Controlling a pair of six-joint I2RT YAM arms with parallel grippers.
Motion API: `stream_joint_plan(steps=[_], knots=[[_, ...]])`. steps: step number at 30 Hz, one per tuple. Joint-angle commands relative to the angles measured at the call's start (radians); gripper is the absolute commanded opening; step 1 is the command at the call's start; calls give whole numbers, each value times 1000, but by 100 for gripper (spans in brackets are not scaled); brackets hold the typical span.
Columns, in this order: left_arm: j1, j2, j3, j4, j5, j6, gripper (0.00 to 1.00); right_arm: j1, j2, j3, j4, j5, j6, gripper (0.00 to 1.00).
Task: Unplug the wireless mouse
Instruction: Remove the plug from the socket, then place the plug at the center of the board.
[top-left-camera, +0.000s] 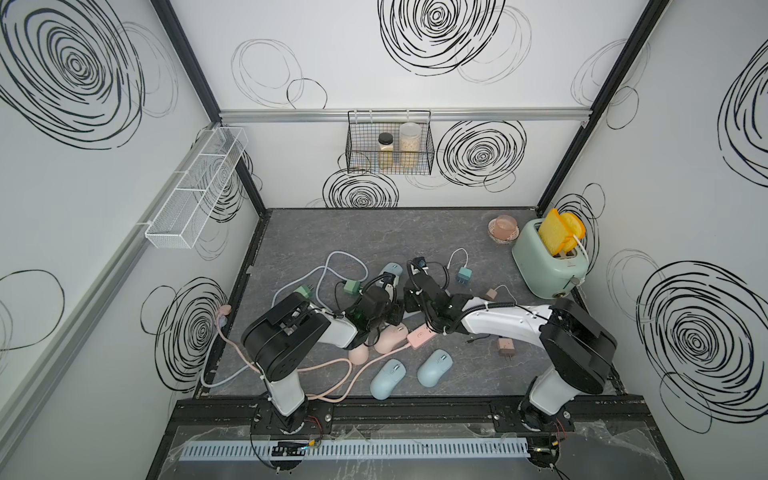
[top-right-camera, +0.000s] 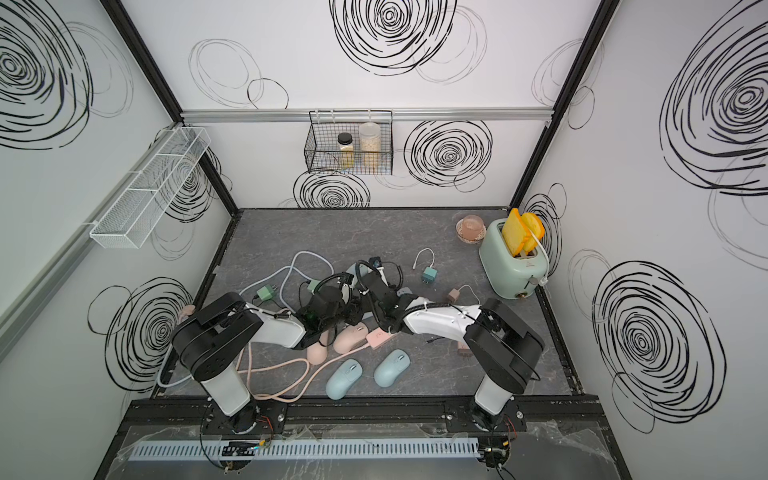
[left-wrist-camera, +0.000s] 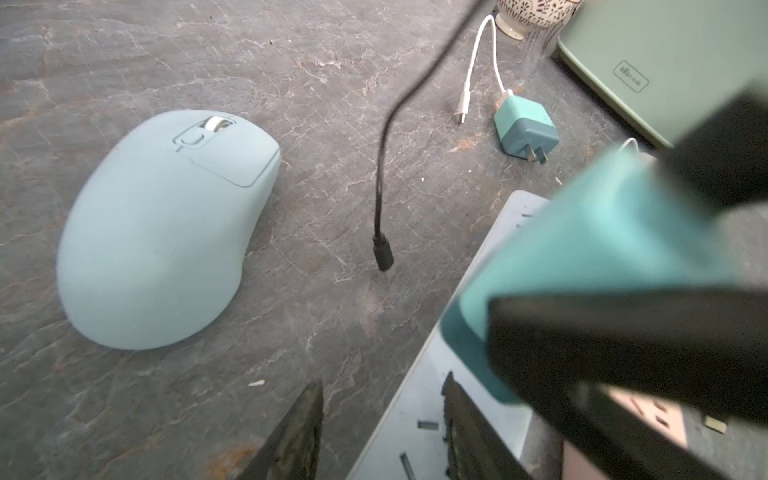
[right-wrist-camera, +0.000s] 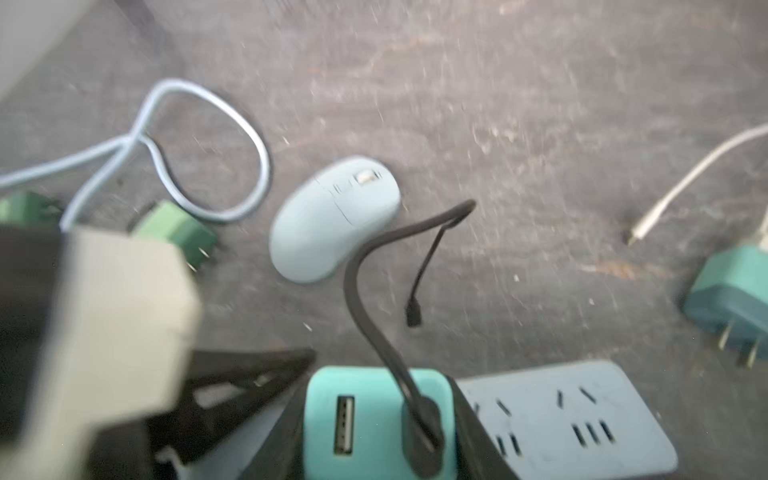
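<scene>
A pale blue wireless mouse (left-wrist-camera: 166, 232) (right-wrist-camera: 332, 220) lies on the grey table, half hidden behind the arms in a top view (top-left-camera: 392, 270). My right gripper (right-wrist-camera: 378, 415) is shut on a teal charger adapter (right-wrist-camera: 324, 449) (left-wrist-camera: 602, 270), held at the edge of a blue-grey power strip (right-wrist-camera: 582, 415) (left-wrist-camera: 415, 407); its prongs are hidden. A black cable (right-wrist-camera: 365, 266) runs from the adapter. The cable's free plug (left-wrist-camera: 383, 257) (right-wrist-camera: 413, 318) hangs beside the mouse, apart from it. My left gripper (left-wrist-camera: 380, 432) is open, straddling the strip's edge.
Two more blue mice (top-left-camera: 387, 378) (top-left-camera: 435, 368), two pink mice (top-left-camera: 392, 338) and a pink strip (top-left-camera: 422, 336) lie nearer the front. Green adapters (top-left-camera: 352, 287) sit to the left and a teal one (top-left-camera: 464, 275) to the right. A toaster (top-left-camera: 550, 262) stands at the back right.
</scene>
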Motion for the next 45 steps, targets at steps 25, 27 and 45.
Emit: stream_joint_plan(steps=[25, 27, 45], knots=[[44, -661, -27, -264, -75, -25, 97, -320, 304, 406, -435, -511, -110, 0], [49, -695, -32, -287, -81, -18, 97, -318, 351, 441, -466, -517, -128, 0], [104, -913, -86, -348, -242, -57, 97, -326, 29, 326, -215, -347, -86, 91]])
